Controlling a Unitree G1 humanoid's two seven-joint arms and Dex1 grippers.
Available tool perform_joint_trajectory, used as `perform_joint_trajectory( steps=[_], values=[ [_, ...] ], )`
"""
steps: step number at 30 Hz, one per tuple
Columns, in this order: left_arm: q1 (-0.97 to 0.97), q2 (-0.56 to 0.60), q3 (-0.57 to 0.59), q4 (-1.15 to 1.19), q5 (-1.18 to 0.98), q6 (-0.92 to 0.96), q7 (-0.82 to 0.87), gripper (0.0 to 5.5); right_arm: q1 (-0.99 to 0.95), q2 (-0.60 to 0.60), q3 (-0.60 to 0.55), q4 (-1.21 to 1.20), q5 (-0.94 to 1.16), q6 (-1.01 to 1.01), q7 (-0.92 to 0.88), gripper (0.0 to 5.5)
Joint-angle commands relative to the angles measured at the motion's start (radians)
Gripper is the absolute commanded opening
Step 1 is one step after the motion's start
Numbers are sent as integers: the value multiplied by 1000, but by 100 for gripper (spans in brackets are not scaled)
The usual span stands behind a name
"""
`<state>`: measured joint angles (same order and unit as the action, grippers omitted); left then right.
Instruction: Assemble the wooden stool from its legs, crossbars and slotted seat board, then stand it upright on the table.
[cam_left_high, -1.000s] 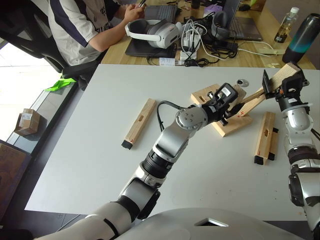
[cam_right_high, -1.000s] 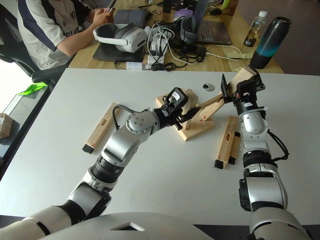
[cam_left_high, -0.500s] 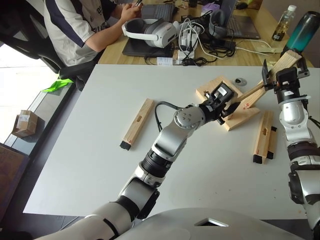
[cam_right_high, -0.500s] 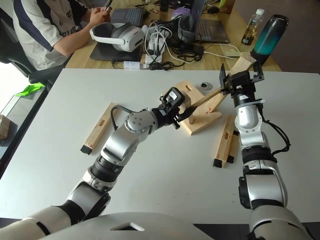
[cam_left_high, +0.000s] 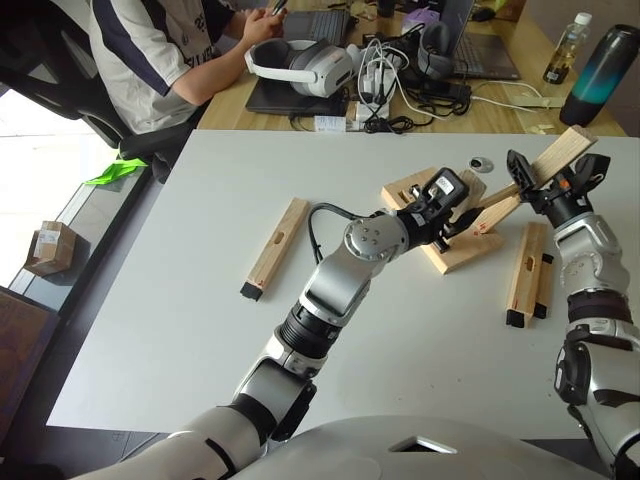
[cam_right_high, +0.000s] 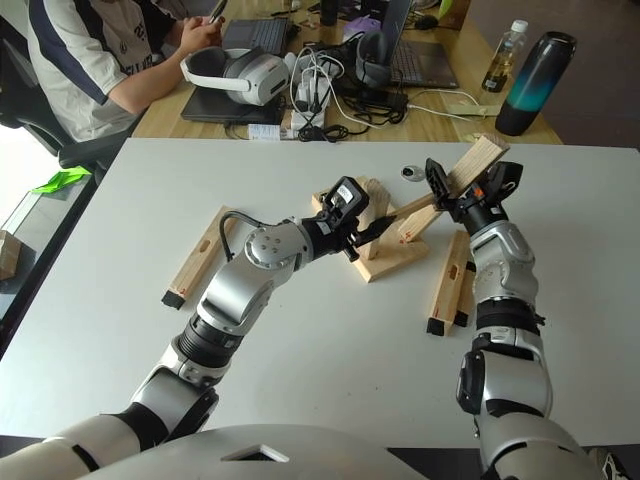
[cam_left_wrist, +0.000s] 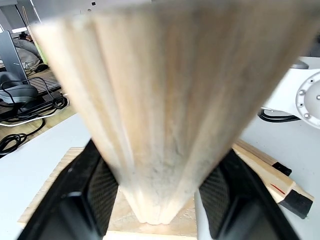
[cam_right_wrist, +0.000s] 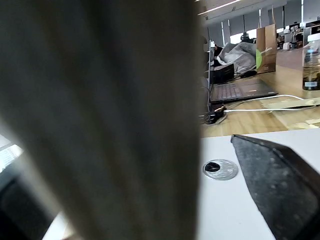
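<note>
The slotted seat board (cam_left_high: 460, 251) lies flat on the white table (cam_left_high: 180, 330), right of centre. My left gripper (cam_left_high: 460, 214) is over the board, shut on a short wooden leg (cam_left_wrist: 155, 100) whose end meets the board. A second leg (cam_left_high: 568, 147) slants up from the board toward the right. My right gripper (cam_left_high: 556, 162) is at its raised end, open. Its fingers (cam_left_high: 514, 162) spread in a V with the leg between them, and a gap shows beside the wood in the right wrist view.
One loose leg (cam_left_high: 280, 243) lies left of centre, and two more pieces (cam_left_high: 528, 270) lie side by side at the right. A cable grommet (cam_left_high: 484, 163) sits behind the board. Behind the table, a desk holds a headset, laptops, cables and a dark bottle (cam_left_high: 597, 62).
The seat board was lifted and tilted half a second ago and has settled back down. My right gripper has rotated at the slanted leg's top and its fingers have spread apart.
</note>
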<state>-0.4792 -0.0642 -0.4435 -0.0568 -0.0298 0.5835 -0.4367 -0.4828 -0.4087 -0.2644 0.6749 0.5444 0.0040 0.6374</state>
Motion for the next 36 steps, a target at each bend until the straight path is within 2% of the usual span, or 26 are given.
perform_joint_trajectory(
  steps=[1,4,9,18,19,22,27,31,34,36],
  values=[
    [60,24,-7,67,-9,94,-4,203,33,24,1,-91,-18,55,-30,540],
    [61,23,-7,67,-9,94,-2,203,16,23,-11,-121,-43,34,-74,540],
    [63,28,-5,61,-9,94,-3,203,-48,-2,-25,-164,-171,-131,-217,540],
    [45,15,28,39,2,-5,46,203,-80,-9,63,-412,-241,-120,-185,540],
    [45,16,24,39,3,-9,46,203,-81,-11,84,-433,-250,-94,-177,508],
    [41,16,22,42,5,-13,46,203,-64,-8,134,-500,-255,0,-160,465],
    [46,24,18,27,3,-3,40,203,-108,21,97,-568,-132,208,-188,385],
    [49,26,11,-2,-3,16,35,203,100,-120,263,-310,-162,625,29,310],
    [59,27,6,-27,-8,31,32,203,183,-165,320,-26,-257,612,88,253],
    [62,32,9,-33,-9,36,31,203,177,-145,320,8,-279,527,60,212]
  ],
)
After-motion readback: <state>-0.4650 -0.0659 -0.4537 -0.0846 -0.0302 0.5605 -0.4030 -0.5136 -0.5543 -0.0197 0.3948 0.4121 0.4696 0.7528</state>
